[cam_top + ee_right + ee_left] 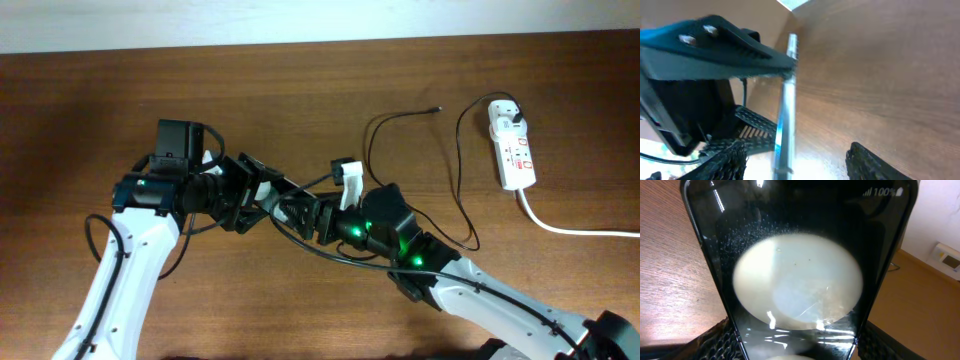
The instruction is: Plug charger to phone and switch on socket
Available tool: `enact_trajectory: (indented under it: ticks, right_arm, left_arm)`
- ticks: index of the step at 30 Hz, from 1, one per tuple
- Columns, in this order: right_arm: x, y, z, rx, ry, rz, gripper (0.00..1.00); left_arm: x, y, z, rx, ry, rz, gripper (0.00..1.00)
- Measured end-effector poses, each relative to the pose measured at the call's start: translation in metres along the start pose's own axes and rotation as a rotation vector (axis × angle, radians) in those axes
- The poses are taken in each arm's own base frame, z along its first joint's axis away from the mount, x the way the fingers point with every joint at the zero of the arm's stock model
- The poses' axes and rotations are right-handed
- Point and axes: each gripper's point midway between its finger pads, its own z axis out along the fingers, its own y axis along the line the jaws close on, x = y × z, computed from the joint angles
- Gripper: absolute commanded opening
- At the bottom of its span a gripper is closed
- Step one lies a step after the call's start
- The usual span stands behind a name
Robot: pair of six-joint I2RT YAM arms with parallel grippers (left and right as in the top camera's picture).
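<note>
The phone (797, 280) fills the left wrist view, glossy black with a large pale circle on its screen, and my left gripper (797, 347) is shut on its lower end and holds it off the table. In the overhead view my left gripper (243, 195) meets my right gripper (300, 212) at mid-table, and the phone is mostly hidden between them. In the right wrist view the phone shows edge-on (784, 115) between the spread fingers of my open right gripper (800, 160). The charger cable (400, 114) lies loose, with its tip (437, 110) on the table. The socket (514, 150) lies at the far right with a black plug (509, 118) in it.
The socket's thick white cord (570, 230) runs off to the right edge. The black charger cable loops down (465, 225) near my right arm. My arms' own black cables (300, 240) hang between the grippers. The table's far edge (300, 45) meets a pale wall.
</note>
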Motion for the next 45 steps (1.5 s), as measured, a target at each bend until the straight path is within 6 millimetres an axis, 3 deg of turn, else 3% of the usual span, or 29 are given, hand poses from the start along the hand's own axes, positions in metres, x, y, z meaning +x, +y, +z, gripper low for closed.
enact_trajectory:
  ticks: [8, 25, 26, 29, 33, 35, 37, 39, 40, 42, 45]
  right_arm:
    - [-0.005, 0.005, 0.000, -0.012, -0.011, -0.002, 0.43]
    - [0.003, 0.000, 0.000, 0.003, 0.026, 0.024, 0.08]
    - [0.003, 0.000, 0.000, 0.006, 0.026, 0.023, 0.08]
    - [0.004, 0.000, 0.000, 0.005, 0.030, 0.022, 0.08]
    - [0.007, 0.002, 0.000, -0.013, 0.047, 0.027, 0.05]
    - [-0.005, -0.003, -0.005, -0.029, 0.039, 0.042, 0.04]
    - [-0.017, -0.004, -0.016, -0.069, 0.051, 0.100, 0.04]
    - [-0.030, -0.010, -0.029, -0.100, 0.064, 0.217, 0.04]
    - [-0.033, -0.011, -0.033, -0.115, 0.082, 0.289, 0.04]
    - [-0.032, -0.009, -0.039, -0.142, 0.130, 0.456, 0.05]
    - [-0.026, -0.001, -0.042, -0.153, 0.207, 0.733, 0.05]
  left_arm:
    - [0.012, -0.001, 0.006, -0.013, 0.026, 0.030, 0.63]
    - [0.011, -0.005, 0.006, 0.003, 0.019, 0.036, 0.69]
    - [0.011, -0.005, 0.006, 0.002, 0.019, 0.032, 0.70]
    - [0.011, -0.004, 0.006, -0.002, 0.019, 0.022, 0.99]
    - [0.014, -0.010, 0.006, 0.026, 0.042, 0.050, 0.99]
    - [0.019, -0.021, 0.005, 0.078, 0.073, 0.135, 0.99]
    - [0.030, -0.029, -0.006, 0.124, 0.079, 0.254, 0.99]
    - [0.057, -0.040, -0.045, 0.224, 0.022, 0.501, 0.99]
    - [0.069, -0.032, -0.063, 0.222, -0.019, 0.564, 0.99]
    - [0.080, 0.006, -0.092, 0.119, -0.132, 0.586, 0.99]
    - [0.082, 0.067, -0.107, -0.090, -0.198, 0.514, 0.99]
